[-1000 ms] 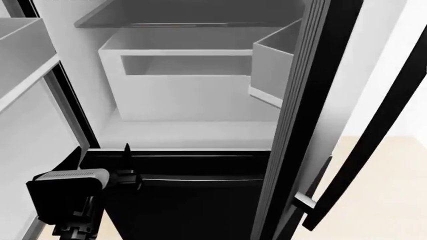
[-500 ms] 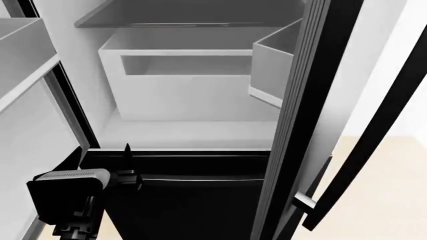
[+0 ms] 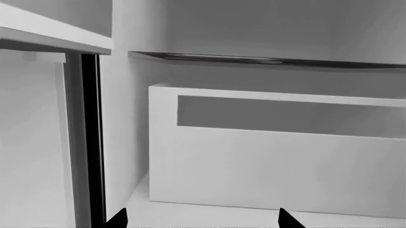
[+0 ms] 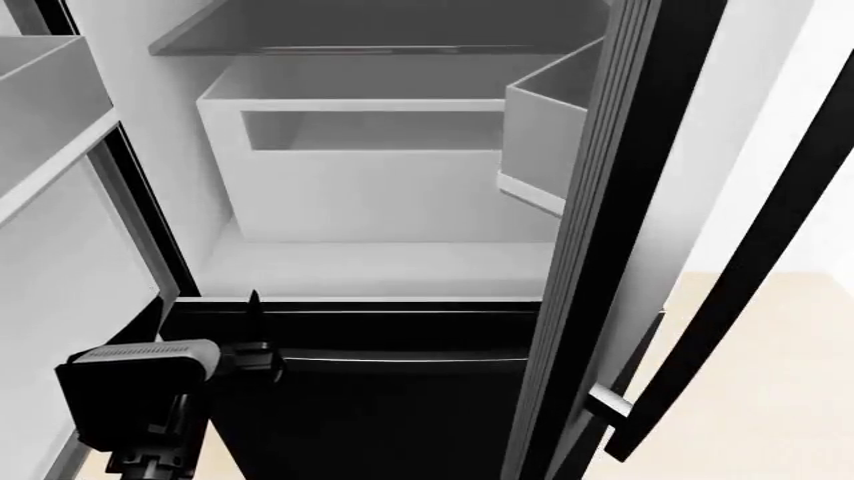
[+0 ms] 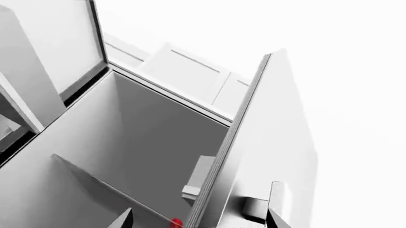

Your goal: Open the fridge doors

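Before the fridge, both doors (image 4: 627, 200) stand open; left pincer (image 3: 199, 219) is spread, empty; right pincer (image 5: 199, 219) likewise spread, empty.

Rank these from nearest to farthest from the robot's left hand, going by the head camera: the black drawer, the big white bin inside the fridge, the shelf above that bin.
From the left hand, low at the view's left:
1. Black drawer, right beside it.
2. White bin, deeper inside and higher.
3. Shelf, highest, above the bin.
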Robot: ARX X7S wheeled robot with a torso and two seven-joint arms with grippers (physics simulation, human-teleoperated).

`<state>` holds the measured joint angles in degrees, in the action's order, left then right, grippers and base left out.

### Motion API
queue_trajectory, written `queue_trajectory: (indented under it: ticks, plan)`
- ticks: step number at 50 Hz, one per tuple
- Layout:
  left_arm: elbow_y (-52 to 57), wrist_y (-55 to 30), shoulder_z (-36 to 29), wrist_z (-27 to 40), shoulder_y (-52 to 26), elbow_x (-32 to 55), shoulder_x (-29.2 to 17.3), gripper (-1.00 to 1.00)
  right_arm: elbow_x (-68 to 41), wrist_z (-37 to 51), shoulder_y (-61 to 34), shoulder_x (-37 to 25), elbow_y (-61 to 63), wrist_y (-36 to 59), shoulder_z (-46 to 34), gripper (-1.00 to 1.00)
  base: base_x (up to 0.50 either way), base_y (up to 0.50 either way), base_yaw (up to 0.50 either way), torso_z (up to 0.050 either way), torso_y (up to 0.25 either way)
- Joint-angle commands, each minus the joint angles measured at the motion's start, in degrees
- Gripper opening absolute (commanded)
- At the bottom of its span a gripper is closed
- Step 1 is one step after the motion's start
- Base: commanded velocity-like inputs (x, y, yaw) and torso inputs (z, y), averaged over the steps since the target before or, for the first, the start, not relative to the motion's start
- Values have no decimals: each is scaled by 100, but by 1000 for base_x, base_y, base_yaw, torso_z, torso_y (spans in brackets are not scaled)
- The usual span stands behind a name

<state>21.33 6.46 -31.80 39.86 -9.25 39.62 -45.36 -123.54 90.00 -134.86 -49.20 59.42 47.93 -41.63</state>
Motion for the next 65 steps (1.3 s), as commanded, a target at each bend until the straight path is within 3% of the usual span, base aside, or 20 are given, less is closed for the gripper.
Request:
queue_trajectory:
  ticks: [1,30,42,65]
  plan:
    - [11,-175,144,-168,15,-17,165,100,621,-1,-12,622,57,-484,-836,100,0,0,0,0,0]
    - [-10,-132,165,-199,66,-7,168,100,2058,-2,-5,1355,-79,-1887,-3893,100,0,0,0,0,0]
    - [-83,-39,196,-235,131,6,185,100,2601,-4,49,1588,-230,-2442,-4749,100,0,0,0,0,0]
    - [-391,56,207,-268,63,-188,326,100,3492,-848,962,1444,-1075,-2565,-5000,100,0,0,0,0,0]
